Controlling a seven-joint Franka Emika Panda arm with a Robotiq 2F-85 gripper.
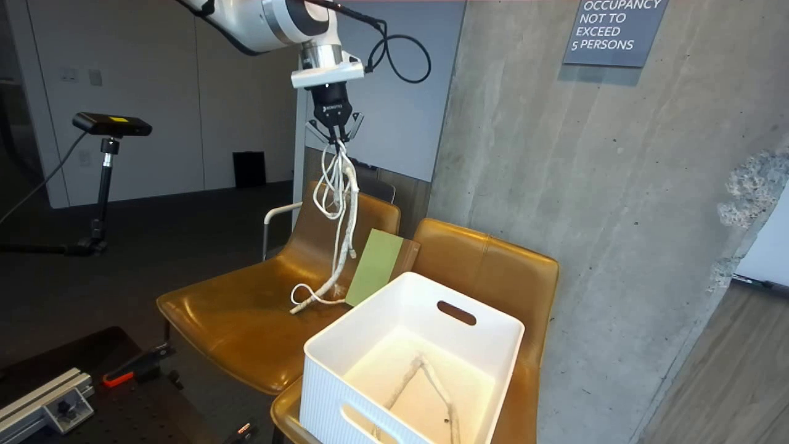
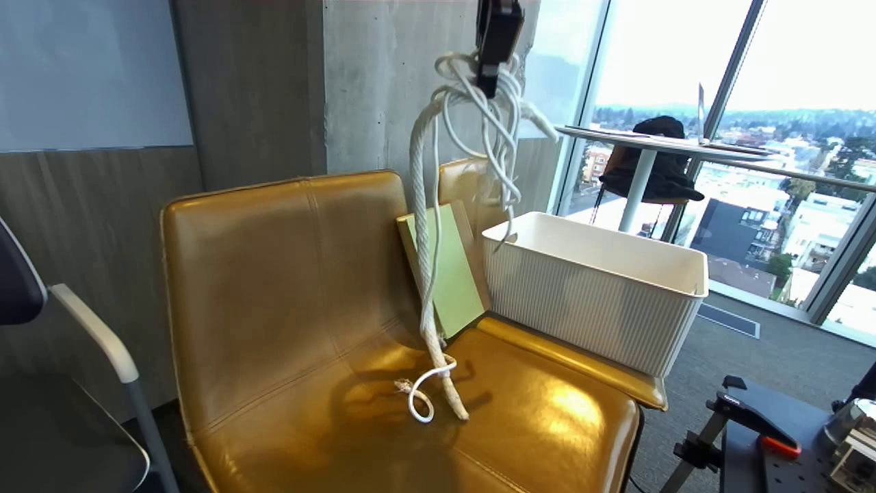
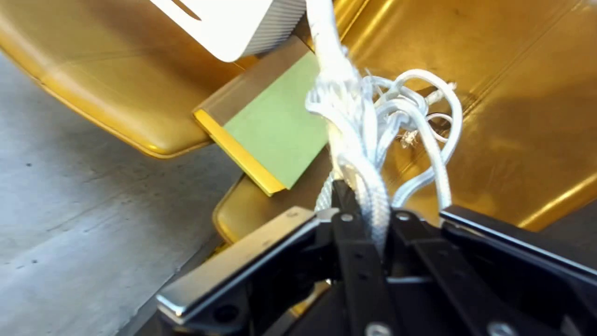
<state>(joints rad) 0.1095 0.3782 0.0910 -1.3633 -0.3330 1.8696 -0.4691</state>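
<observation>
My gripper [image 1: 336,142] is shut on a bundle of white rope [image 1: 338,185], high above a tan leather chair [image 1: 246,302]. In an exterior view, the gripper [image 2: 488,79] has looped cords and a thicker strand of the rope [image 2: 419,178] hanging from it. The lower ends hang down to the seat; whether they rest on it I cannot tell. In the wrist view, the rope [image 3: 343,88] passes between the fingers [image 3: 366,205]. A green-and-brown book-like object [image 1: 374,265] leans behind the rope, between two chairs; it also shows in the wrist view [image 3: 280,126].
A white ribbed bin [image 2: 588,301] stands on the second tan chair [image 1: 487,253], with a pale bent strand [image 1: 420,362] inside. A concrete wall [image 1: 616,246] is behind. A camera on a stand [image 1: 111,124], a dark table with a clamp [image 1: 142,364] and an office-chair armrest [image 2: 96,329] are nearby.
</observation>
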